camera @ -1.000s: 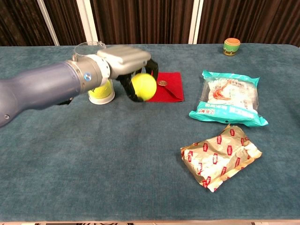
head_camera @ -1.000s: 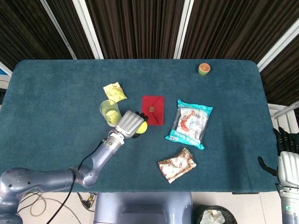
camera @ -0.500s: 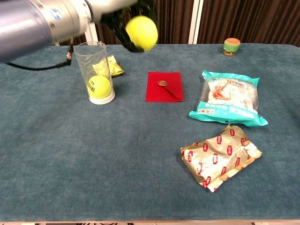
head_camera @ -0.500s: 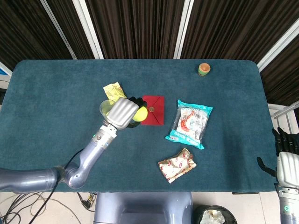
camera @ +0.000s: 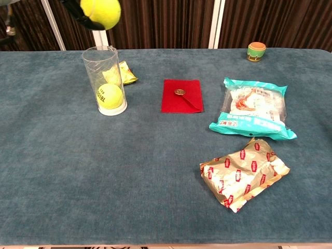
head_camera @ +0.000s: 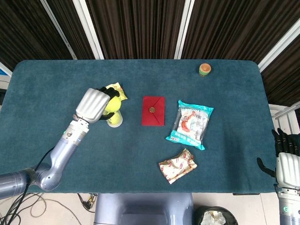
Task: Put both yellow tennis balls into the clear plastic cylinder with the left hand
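The clear plastic cylinder (camera: 105,78) stands upright at the table's left, with one yellow tennis ball (camera: 109,96) resting at its bottom. My left hand (head_camera: 95,105) holds the second yellow tennis ball (camera: 101,11) high above the cylinder's open mouth; in the head view that ball (head_camera: 111,106) shows beside the hand, over the cylinder (head_camera: 115,121). The chest view shows only dark fingertips (camera: 83,18) around the ball at the top edge. My right hand (head_camera: 287,161) hangs off the table's right edge, fingers apart and holding nothing.
A small yellow packet (head_camera: 117,90) lies just behind the cylinder. A red envelope (head_camera: 153,110) lies mid-table, with a teal snack bag (head_camera: 190,124) to its right and a crinkled red-and-gold wrapper (head_camera: 177,165) in front. A small orange-green cup (head_camera: 205,70) stands at the far right.
My left hand lifted the ball off the table and carried it left, from beside the red envelope to above the cylinder's mouth. The right hand stayed put.
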`<state>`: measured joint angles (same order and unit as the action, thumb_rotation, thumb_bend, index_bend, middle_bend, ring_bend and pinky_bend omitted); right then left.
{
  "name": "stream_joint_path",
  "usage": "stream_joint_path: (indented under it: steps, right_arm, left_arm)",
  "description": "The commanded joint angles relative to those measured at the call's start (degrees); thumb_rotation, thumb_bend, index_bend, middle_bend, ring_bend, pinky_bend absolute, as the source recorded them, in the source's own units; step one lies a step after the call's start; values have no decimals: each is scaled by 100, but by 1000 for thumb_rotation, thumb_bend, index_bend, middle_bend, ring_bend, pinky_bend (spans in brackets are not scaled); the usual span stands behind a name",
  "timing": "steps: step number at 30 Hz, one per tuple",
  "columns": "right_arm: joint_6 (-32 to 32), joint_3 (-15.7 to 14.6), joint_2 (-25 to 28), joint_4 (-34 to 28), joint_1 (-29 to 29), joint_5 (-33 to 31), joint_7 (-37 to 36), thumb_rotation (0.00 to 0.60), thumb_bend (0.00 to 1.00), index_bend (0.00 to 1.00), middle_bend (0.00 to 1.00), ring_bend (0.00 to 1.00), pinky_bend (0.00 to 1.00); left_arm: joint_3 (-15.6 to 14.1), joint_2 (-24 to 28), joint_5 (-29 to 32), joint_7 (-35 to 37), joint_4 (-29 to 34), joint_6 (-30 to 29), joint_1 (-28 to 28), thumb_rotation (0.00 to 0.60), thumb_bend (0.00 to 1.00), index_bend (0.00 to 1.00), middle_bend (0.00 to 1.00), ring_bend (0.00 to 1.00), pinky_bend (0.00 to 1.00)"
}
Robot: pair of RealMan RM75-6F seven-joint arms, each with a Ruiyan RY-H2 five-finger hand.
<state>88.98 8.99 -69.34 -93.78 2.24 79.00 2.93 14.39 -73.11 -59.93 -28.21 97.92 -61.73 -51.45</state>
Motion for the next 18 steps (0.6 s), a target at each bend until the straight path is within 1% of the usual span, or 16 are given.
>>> stream_joint_path:
  steps: [1,6,11,15,18]
  right_arm:
    - [-31,-18,-21,9,17,12,40,600,335,0,0,50,87]
    - [10,-27,-38,1,14,65,70,600,336,0,0,49,87]
    - [34,-26,-31,-5,3,79,53,600,336,0,0,49,87]
    - [43,-20,-26,-10,-2,76,44,600,335,0,0,50,87]
    - [45,-21,-13,-19,-3,93,26,600,336,0,0,49,87]
  left_arm:
    - [-98,53,-50,54,-103,94,44,600,320,448,472,415,634]
    - [-244,-19,-202,263,-406,221,103,600,320,449,472,415,633]
    - [-318,-148,-245,387,-682,289,138,600,319,448,471,415,632]
    - [-345,-273,-292,435,-843,334,129,600,251,445,460,397,621]
    - [-353,-332,-306,416,-873,396,96,600,236,442,444,382,614]
